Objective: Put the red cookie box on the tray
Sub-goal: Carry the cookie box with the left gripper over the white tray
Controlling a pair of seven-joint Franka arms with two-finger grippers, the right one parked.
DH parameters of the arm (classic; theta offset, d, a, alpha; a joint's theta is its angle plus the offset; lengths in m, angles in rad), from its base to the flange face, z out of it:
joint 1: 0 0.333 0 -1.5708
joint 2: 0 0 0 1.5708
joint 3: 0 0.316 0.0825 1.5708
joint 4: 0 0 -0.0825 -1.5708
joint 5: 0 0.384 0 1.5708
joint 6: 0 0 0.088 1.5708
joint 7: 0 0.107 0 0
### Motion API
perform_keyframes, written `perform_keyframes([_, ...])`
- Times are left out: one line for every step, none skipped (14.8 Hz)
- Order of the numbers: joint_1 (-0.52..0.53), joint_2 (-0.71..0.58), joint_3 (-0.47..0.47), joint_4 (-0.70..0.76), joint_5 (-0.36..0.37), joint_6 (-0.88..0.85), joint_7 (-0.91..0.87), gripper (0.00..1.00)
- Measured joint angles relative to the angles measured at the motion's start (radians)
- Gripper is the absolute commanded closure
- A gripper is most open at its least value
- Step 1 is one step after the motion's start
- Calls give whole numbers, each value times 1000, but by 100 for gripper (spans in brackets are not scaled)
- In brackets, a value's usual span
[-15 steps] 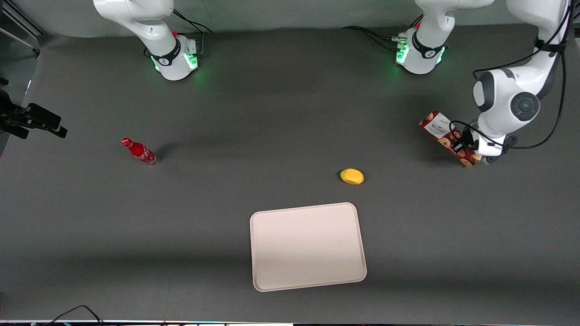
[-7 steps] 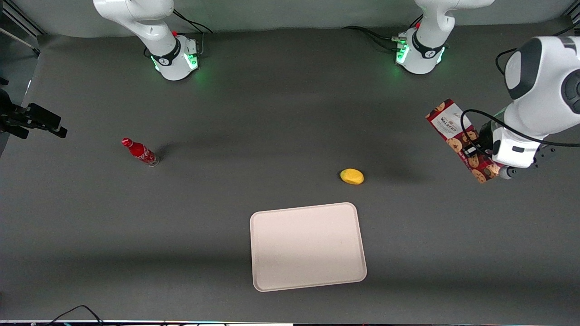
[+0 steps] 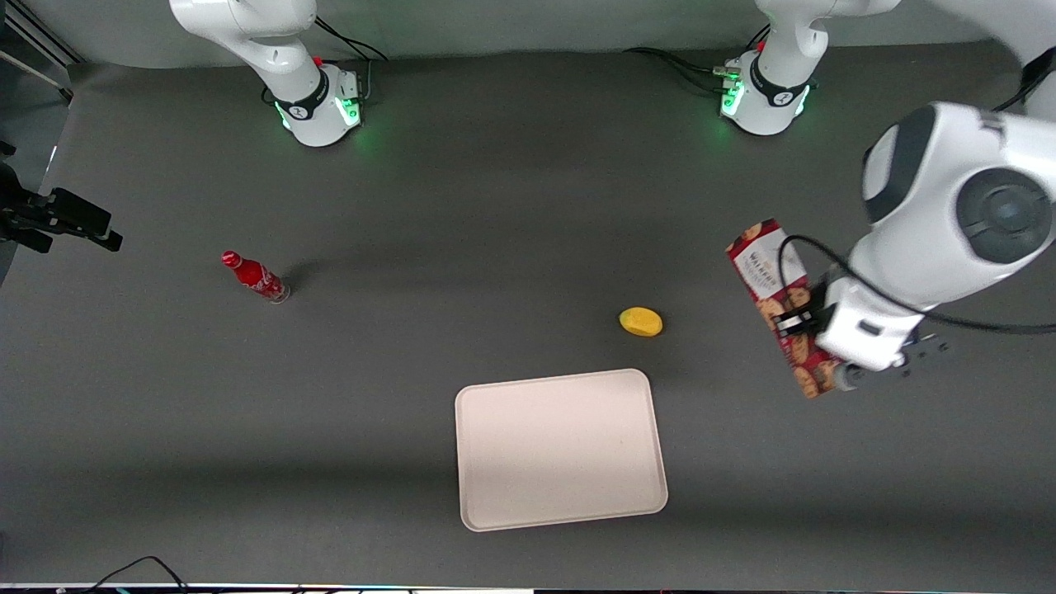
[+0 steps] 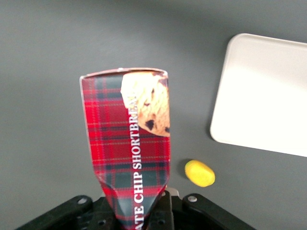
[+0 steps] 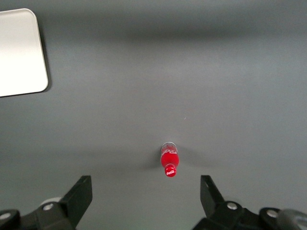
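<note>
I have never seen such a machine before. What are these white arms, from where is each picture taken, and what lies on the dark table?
The white shapes are two robot arms bolted to a table. One picture looks down on the whole table from the front. The other two come from small cameras on the arms' wrists, looking down past the fingers.

The working arm's gripper, a two-finger clamp, is shut on the red cookie box and holds it in the air above the table, near that arm's end. Its wrist camera shows the box close up.

On the table lie the tray, pale and with nothing on it, and a small yellow fruit-like thing a little farther from the front camera than the tray. A small red bottle stands toward the parked arm's end. The box is not yet on the tray.
</note>
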Motion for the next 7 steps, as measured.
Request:
perform_keyframes([-3, 56, -44, 52, 46, 1, 0, 100])
perform_keyframes([-8, 115, -86, 106, 90, 3, -1, 100])
perform_keyframes([-15, 176, -120, 162, 124, 8, -1, 100])
perform_keyframes([-22, 232, -144, 209, 142, 28, 4, 100])
perform_keyframes([-29, 276, -158, 238, 154, 57, 18, 100])
perform_keyframes([-39, 316, -164, 258, 170, 88, 32, 100])
perform_keyframes([-50, 351, -165, 270, 185, 113, 38, 100])
